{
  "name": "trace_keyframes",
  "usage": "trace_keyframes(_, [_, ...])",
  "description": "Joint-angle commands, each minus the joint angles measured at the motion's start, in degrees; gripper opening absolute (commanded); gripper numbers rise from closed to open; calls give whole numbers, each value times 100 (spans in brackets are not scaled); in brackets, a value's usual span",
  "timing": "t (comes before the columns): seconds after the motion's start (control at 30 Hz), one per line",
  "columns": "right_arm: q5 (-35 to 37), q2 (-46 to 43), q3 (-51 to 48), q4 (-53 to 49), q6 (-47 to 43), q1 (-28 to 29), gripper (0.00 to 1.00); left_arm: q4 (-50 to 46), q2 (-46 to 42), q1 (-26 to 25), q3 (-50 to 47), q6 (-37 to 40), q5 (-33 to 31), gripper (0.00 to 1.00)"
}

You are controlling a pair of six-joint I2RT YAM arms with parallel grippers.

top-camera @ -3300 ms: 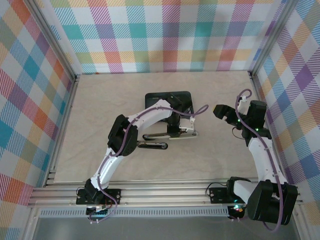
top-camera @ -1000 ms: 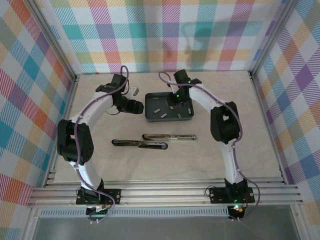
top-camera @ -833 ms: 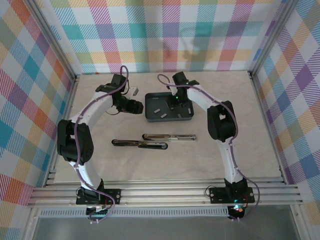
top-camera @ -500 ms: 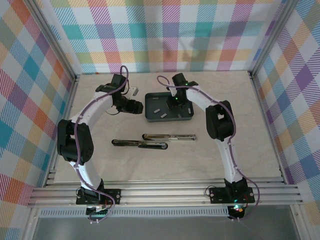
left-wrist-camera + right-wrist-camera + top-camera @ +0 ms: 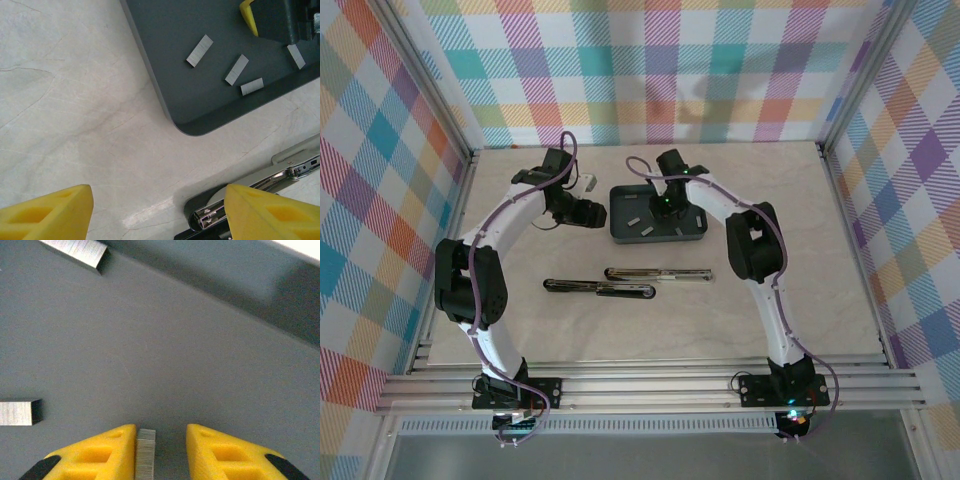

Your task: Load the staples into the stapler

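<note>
From above, the dark grey tray (image 5: 655,240) sits in the upper middle of the frame. Two staplers lie swung open on the table (image 5: 700,320) just below it. The staples (image 5: 200,50) lie scattered on the tray floor, short silver strips, apart from one another.

The right gripper (image 5: 665,207) is down inside the tray. Its own camera shows its yellow fingers (image 5: 95,455) a little apart at the bottom of the frame, with one staple strip (image 5: 145,455) between them. The strip is against the finger on the left, with a gap to the finger on the right, so it is not clamped.

The left gripper (image 5: 587,212) hangs just off the tray's left edge. Its fingers (image 5: 47,210) are spread wide at the bottom corners of its view and hold nothing, above bare table and one end of a stapler.
</note>
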Motion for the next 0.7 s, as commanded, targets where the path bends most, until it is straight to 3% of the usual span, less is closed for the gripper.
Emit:
trace_keyframes(0.0, [202,125,124,-223,-208,53,33,-155,42,86,-85,-57,-3,69])
trace_keyframes(0.47, [-245,-285,-52,-66,-85,50,16,-137,-1,86,-177,-49,-29,70])
trace_keyframes(0.67, [-900,-584,-396,214,448,-78,12,-125,-48,86,-218,-49,-41,70])
